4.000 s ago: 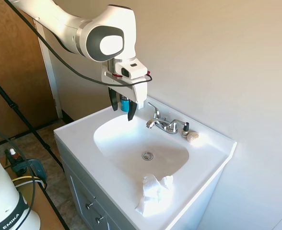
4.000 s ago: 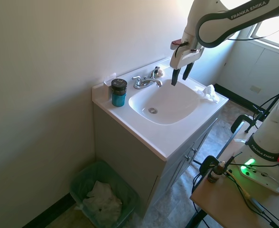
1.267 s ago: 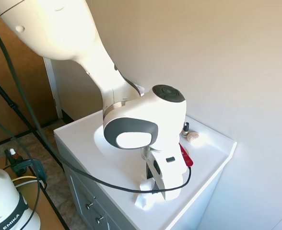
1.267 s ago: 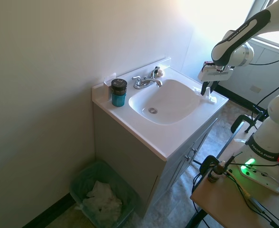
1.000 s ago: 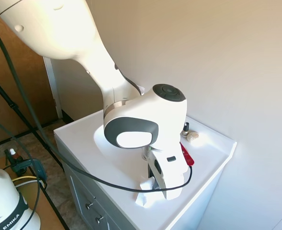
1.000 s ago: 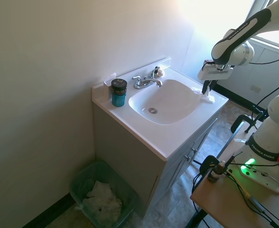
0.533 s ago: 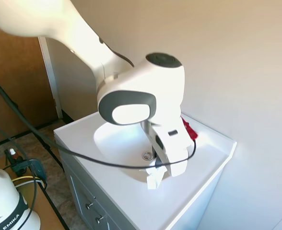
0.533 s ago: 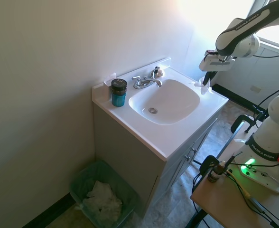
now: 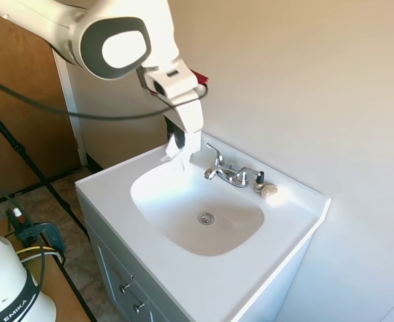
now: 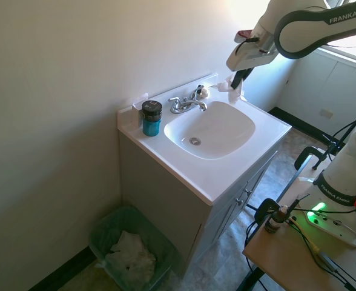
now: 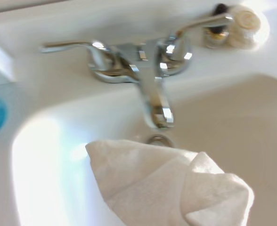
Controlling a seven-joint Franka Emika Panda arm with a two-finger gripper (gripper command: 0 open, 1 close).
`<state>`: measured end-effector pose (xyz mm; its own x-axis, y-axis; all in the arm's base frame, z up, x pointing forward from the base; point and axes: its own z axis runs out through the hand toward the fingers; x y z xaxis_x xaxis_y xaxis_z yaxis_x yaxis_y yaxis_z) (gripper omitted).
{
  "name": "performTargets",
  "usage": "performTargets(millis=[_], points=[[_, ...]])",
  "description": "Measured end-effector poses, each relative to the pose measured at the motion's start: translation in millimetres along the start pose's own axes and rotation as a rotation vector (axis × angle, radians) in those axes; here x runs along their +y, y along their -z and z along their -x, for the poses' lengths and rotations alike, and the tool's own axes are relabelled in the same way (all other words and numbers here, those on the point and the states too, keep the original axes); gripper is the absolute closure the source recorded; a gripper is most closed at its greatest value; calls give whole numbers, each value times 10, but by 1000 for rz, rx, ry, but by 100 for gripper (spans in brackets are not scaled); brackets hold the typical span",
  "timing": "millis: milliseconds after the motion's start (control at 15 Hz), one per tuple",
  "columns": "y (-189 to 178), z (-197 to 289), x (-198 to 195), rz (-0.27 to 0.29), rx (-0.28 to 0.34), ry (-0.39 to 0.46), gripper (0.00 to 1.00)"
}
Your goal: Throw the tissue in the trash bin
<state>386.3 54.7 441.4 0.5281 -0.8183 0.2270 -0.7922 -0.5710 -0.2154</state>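
The crumpled white tissue [image 9: 179, 151] hangs in the air over the back edge of the sink basin, near the faucet. My gripper [image 9: 175, 141] is shut on its top. From the other side the tissue [image 10: 233, 86] dangles under the gripper [image 10: 237, 77], above the basin's far rim. In the wrist view the tissue [image 11: 171, 188] fills the lower middle, with the faucet beyond it. The green trash bin [image 10: 103, 230] stands on the floor beside the vanity, far below and across from the gripper, with white crumpled paper inside.
A chrome faucet [image 9: 229, 174] sits behind the basin [image 9: 204, 231], with a small beige lump [image 9: 269, 192] beside it. A blue jar with a dark lid [image 10: 151, 118] stands on the counter corner nearest the bin. The wall runs close behind the vanity.
The gripper closed on the tissue at the counter's front corner, lifted it, and carried it up and across the basin toward the faucet. That corner is now bare.
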Motion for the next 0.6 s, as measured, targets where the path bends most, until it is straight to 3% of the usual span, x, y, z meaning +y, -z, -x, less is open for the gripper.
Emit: performTargets(millis=[267, 600], points=[[133, 1005, -755, -14, 51, 88, 100], [-126, 1976, -1535, 6, 37, 194, 100]])
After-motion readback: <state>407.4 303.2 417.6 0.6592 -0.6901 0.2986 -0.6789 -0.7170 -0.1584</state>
